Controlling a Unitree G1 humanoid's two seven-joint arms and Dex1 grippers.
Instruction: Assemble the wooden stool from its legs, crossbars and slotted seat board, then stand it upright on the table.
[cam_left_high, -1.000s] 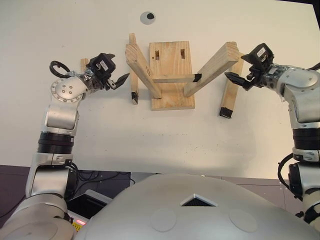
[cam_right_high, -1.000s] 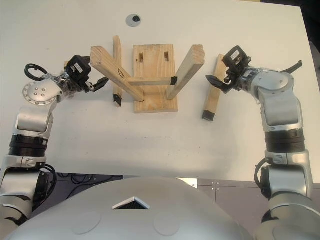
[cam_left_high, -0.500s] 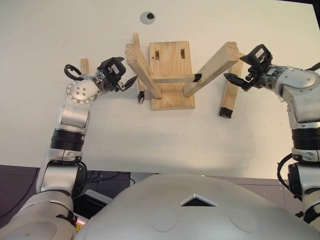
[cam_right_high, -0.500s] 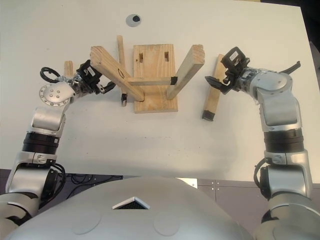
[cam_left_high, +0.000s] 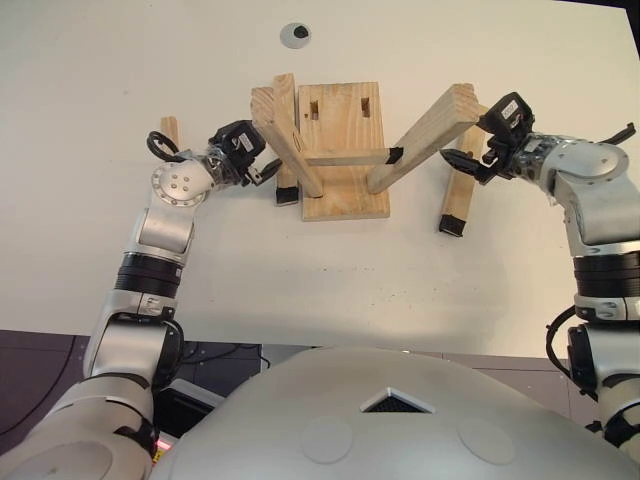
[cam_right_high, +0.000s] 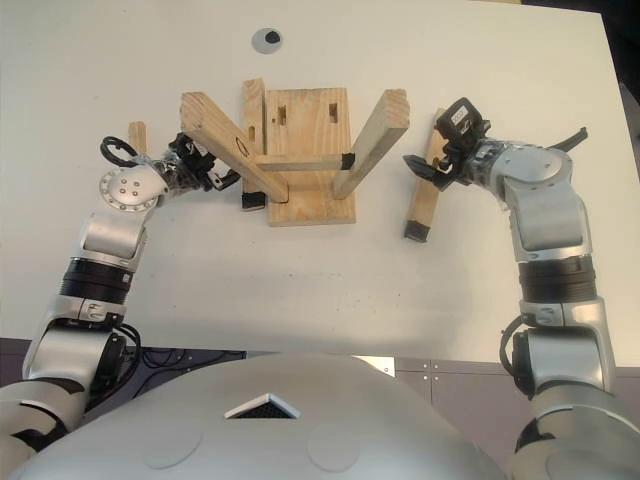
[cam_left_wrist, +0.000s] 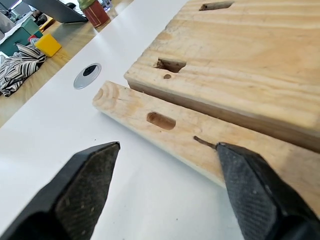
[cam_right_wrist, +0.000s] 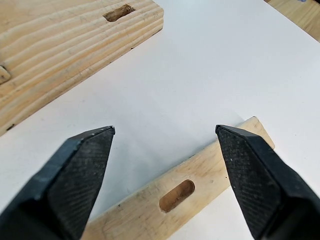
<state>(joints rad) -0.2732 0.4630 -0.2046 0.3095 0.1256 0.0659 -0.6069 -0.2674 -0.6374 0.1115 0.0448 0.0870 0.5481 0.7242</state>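
Note:
The slotted seat board (cam_left_high: 345, 195) lies flat mid-table. Two thick legs, left (cam_left_high: 272, 118) and right (cam_left_high: 430, 128), rise slanted from it, joined by a crossbar (cam_left_high: 345, 158). A loose leg with a black tip (cam_left_high: 286, 100) lies along the board's left edge, also seen close up as the slotted leg (cam_left_wrist: 150, 107) beside the board (cam_left_wrist: 240, 60). My left gripper (cam_left_high: 264, 171) is open just left of it, one finger against its left side. Another loose leg (cam_left_high: 458, 195) lies at the right. My right gripper (cam_left_high: 450, 160) hovers open over this slotted leg (cam_right_wrist: 185, 195).
A short wooden piece (cam_left_high: 170, 130) lies at the left behind my left arm. A round grey grommet (cam_left_high: 295, 35) sits at the table's far side. The near half of the white table (cam_left_high: 320, 280) is bare. Clutter stands beyond the table's edge (cam_left_wrist: 30, 45).
My left gripper has moved right toward the seat board, and the left loose leg has slid right against the board's edge. My right gripper has shifted slightly left over the right loose leg.

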